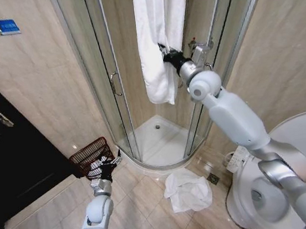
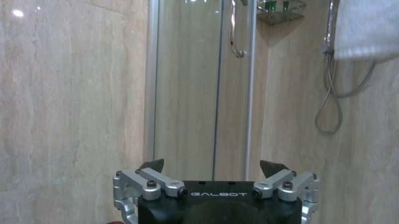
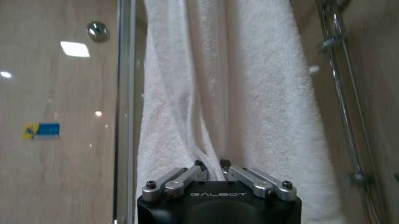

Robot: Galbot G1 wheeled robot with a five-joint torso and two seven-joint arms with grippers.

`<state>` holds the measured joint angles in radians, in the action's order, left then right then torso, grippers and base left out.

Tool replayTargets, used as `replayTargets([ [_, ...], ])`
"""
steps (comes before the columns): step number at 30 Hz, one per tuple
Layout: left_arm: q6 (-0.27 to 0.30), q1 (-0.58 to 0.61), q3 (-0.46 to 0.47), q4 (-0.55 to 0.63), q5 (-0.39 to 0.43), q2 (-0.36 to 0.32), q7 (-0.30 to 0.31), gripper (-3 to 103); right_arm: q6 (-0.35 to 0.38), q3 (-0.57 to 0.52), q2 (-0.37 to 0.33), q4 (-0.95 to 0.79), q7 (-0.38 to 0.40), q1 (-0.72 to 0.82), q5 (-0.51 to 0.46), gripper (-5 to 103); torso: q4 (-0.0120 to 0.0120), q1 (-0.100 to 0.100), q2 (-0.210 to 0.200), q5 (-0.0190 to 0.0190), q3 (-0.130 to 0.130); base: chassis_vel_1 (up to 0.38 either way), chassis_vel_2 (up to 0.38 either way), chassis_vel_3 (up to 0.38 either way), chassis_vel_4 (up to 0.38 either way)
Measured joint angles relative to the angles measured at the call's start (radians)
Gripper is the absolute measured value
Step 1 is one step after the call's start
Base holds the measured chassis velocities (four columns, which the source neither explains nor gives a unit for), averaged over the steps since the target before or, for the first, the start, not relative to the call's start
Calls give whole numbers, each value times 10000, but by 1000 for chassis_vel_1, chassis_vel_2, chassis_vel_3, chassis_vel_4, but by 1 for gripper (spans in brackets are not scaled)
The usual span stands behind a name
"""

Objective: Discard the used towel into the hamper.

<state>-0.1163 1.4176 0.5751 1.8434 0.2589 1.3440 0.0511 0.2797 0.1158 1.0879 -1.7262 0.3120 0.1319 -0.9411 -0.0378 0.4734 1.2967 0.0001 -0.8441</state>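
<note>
A white towel [image 1: 156, 30] hangs in the shower enclosure's open doorway. My right gripper [image 1: 164, 53] is raised to it and shut on a fold of the cloth. In the right wrist view the fingers [image 3: 187, 175] meet on a pinch of the towel [image 3: 249, 93], gripper [image 3: 210, 163]. The hamper [image 1: 91, 154], a small dark red-brown wire basket, stands on the floor by the wall left of the shower. My left gripper [image 1: 110, 164] hovers low just beside the hamper, open and holding nothing, as the left wrist view shows, gripper [image 2: 212, 165].
A second white towel [image 1: 187, 191] lies crumpled on the tiles before the shower tray [image 1: 162, 141]. A toilet [image 1: 284, 182] fills the right side. A dark door [image 1: 8, 160] stands at left. The shower hose [image 2: 330, 93] hangs inside.
</note>
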Motion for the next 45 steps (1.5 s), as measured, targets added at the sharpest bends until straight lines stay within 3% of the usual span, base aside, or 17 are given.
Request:
replayTargets([
  [14, -97, 31, 42, -53, -4, -28, -16, 100, -179, -364, -94, -602, 68, 1840, 302, 7, 0, 0, 0, -2, 2, 0, 0, 0, 0],
  [23, -218, 24, 41, -167, 4, -44, -28, 100, -356, -776, 116, -643, -266, 3650, 1324, 7, 0, 1, 0, 0, 0, 0, 0, 0, 0],
  [35, -431, 95, 93, -243, 14, -81, -85, 100, -768, -1742, 944, -547, -1095, 6011, 3096, 7, 0, 0, 0, 0, 0, 0, 0, 0, 0],
  [45, -506, 127, 84, -223, -19, -54, -114, 100, -948, -2122, 1022, -568, -1289, 6497, 3365, 7, -3, 1, 0, -1, 0, 0, 0, 0, 0],
])
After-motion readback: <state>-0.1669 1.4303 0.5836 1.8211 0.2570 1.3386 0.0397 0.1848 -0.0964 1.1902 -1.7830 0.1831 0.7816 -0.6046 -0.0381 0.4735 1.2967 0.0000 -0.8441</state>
